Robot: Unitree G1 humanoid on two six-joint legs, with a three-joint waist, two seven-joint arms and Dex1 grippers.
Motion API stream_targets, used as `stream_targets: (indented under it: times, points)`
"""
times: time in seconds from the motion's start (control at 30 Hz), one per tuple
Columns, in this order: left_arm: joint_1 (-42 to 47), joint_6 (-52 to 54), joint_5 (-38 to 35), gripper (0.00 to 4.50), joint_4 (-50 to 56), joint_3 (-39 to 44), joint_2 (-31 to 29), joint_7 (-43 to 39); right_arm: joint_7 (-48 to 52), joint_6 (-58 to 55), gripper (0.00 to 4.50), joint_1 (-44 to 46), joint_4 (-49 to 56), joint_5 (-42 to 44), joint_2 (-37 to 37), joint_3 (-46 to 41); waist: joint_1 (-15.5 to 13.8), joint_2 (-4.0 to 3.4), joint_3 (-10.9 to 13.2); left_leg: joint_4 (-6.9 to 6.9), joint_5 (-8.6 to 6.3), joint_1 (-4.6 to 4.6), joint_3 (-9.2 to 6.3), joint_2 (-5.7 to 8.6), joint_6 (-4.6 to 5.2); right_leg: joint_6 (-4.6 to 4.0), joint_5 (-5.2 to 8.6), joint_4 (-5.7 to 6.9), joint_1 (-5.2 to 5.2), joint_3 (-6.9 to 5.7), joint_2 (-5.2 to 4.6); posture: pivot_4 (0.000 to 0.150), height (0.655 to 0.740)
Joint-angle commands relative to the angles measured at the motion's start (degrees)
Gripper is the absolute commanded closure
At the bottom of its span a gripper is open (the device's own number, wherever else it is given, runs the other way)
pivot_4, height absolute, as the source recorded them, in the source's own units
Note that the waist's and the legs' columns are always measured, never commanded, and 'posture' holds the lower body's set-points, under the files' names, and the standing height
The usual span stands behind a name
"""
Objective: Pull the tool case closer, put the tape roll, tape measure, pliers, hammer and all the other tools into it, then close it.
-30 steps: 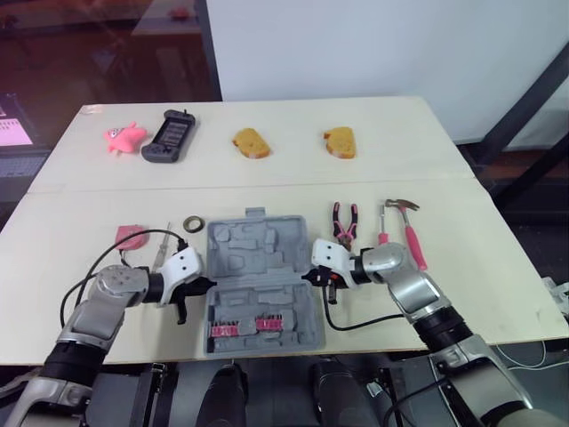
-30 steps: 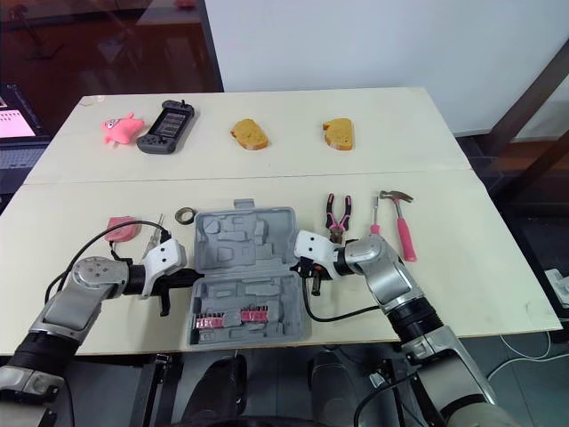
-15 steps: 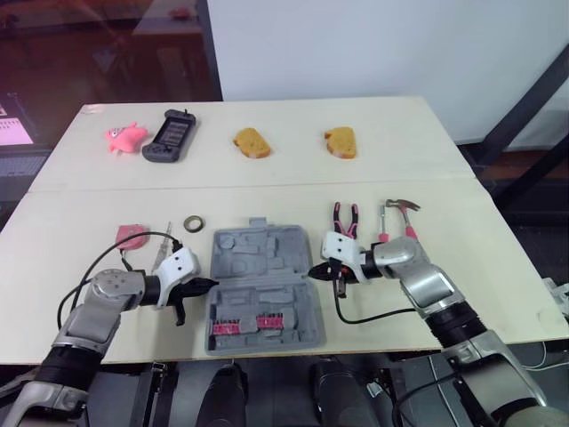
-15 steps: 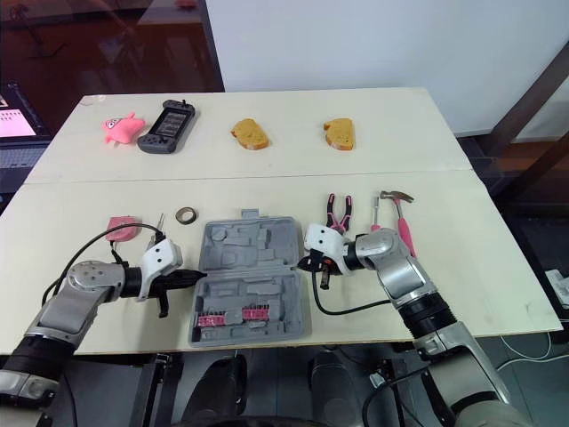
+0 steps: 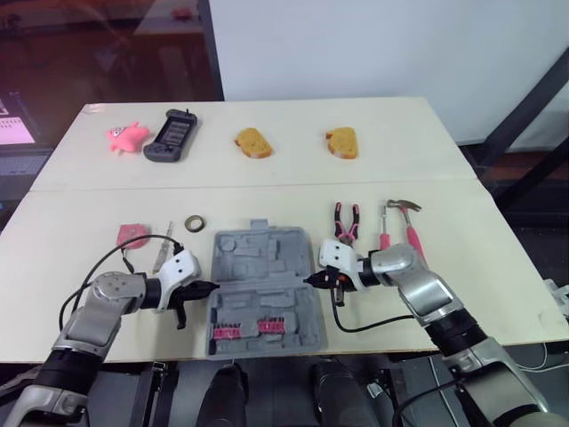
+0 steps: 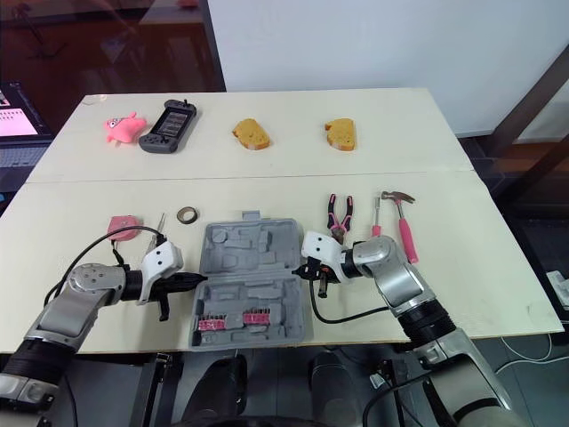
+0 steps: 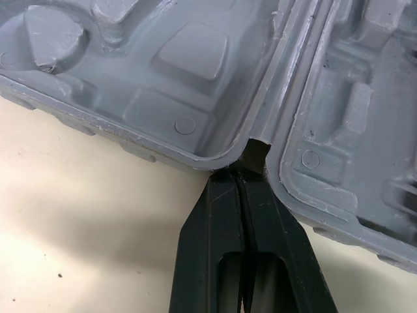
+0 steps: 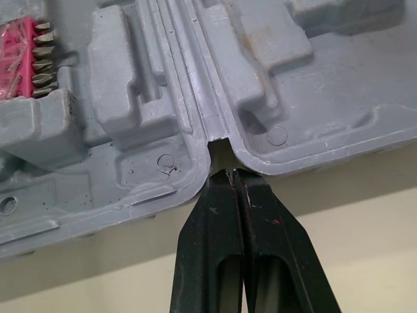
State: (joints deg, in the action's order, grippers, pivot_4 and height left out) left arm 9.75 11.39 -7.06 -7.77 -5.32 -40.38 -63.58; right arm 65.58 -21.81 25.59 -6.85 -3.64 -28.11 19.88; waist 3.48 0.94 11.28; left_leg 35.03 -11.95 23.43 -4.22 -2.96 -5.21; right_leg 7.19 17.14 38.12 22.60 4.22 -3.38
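The tool case point(image 5: 267, 253) is sitting lower in the frame than 1 second ago. Its handle edge is drawing away from the tape roll point(image 5: 194, 221) and pliers point(image 5: 345, 221), so the pull toward the table's near edge is progressing, and the loose tools are still waiting outside. Both pincers are pressed together, gripping nothing. The left pincer point(image 5: 212, 287) is wedging into the case's left hinge notch, and the right pincer point(image 5: 308, 279) is wedging into the right one.
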Motion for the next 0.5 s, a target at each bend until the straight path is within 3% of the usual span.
stream_targets:
  times: [0.03,0.5]
  points:
    - [-1.2,-0.09,-1.24,4.5,2.62,-0.02,-0.31,-0.62,0.49,-1.02,4.43,-1.02,4.36,2.35,0.95,1.13,-0.01,0.0,0.0,0.0,0.0,0.0,0.0,0.0,0.0,0.0,0.0,0.0,0.0,0.0,0.0,0.15,0.74]
    - [-9.89,3.55,-2.94,4.5,10.33,1.52,-0.98,1.5,0.06,-4.76,4.43,-4.96,8.99,3.38,-0.61,1.35,-0.19,0.01,-0.01,-0.01,-0.01,-0.01,0.0,0.0,0.0,-0.01,0.01,-0.04,-0.01,0.0,-0.01,0.15,0.74]
